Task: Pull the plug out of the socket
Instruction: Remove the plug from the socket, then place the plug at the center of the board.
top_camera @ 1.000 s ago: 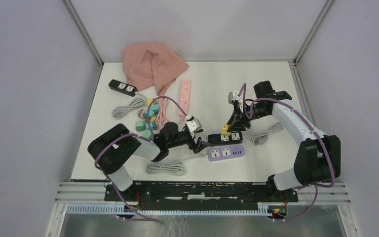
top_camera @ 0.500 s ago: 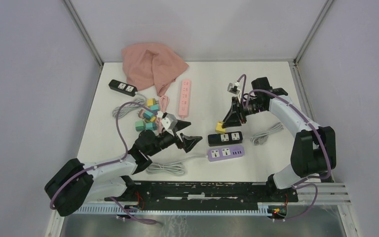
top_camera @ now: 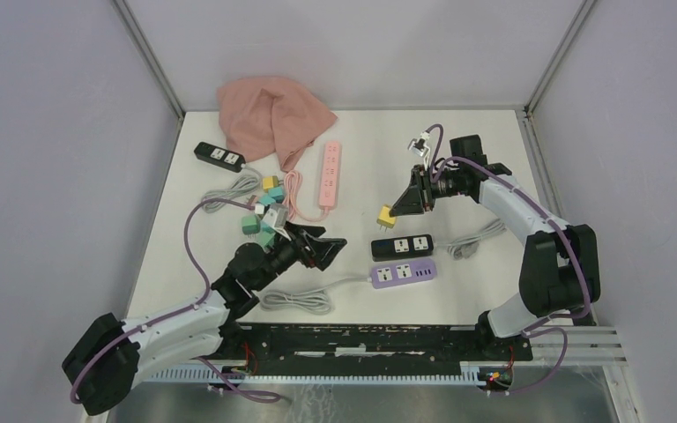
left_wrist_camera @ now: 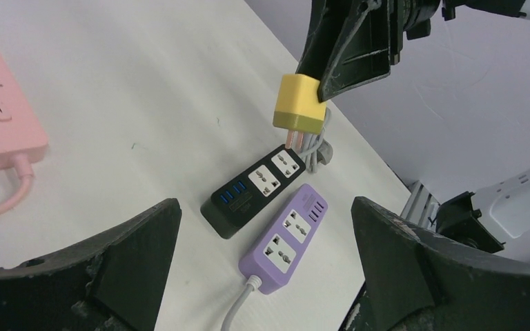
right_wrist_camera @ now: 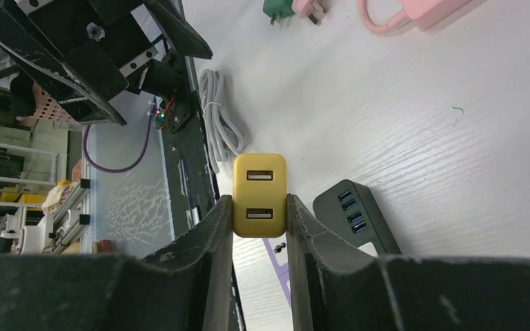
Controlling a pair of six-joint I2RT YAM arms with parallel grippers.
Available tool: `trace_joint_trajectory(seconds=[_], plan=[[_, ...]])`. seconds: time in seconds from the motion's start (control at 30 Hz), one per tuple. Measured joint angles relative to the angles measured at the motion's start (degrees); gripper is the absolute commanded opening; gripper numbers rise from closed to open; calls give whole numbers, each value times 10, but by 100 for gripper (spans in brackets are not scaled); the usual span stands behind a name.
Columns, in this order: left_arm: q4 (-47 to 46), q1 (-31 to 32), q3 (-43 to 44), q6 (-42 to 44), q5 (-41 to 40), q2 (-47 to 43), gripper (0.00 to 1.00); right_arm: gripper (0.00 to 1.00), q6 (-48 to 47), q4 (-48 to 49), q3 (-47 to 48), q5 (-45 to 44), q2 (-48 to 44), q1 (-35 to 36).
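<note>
The boxy yellow plug (top_camera: 387,214), smooth plastic with rounded corners, is hanging in the air just above the end of the black power strip (top_camera: 402,246), its prongs out of the sockets. The right gripper (right_wrist_camera: 259,214) is pinching it flat between both fingers. The right wrist view is showing two slots on the plug's face; the left wrist view is showing its copper-coloured prongs instead. The glossy purple power strip (top_camera: 403,273) is lying just beside the black one on the white table (top_camera: 458,159), whose fine grain is showing only in the right wrist view. The left gripper (top_camera: 331,253) is hovering nearby, fingers spread wide, gripping nothing.
</note>
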State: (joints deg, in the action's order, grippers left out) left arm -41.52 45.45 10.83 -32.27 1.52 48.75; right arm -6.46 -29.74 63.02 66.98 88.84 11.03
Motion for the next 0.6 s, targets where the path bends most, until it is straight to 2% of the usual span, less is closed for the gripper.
trace_joint_trajectory(seconds=[0.2, 0.4, 0.6], plan=[[44, 0, 25, -50, -2, 31, 94, 3, 73, 46, -12, -9, 0, 0], [137, 4, 100, -91, -35, 76, 94, 4, 128, 73, -15, -19, 2, 0], [236, 66, 188, -97, -113, 126, 95, 5, 166, 84, -16, -37, 12, 0]])
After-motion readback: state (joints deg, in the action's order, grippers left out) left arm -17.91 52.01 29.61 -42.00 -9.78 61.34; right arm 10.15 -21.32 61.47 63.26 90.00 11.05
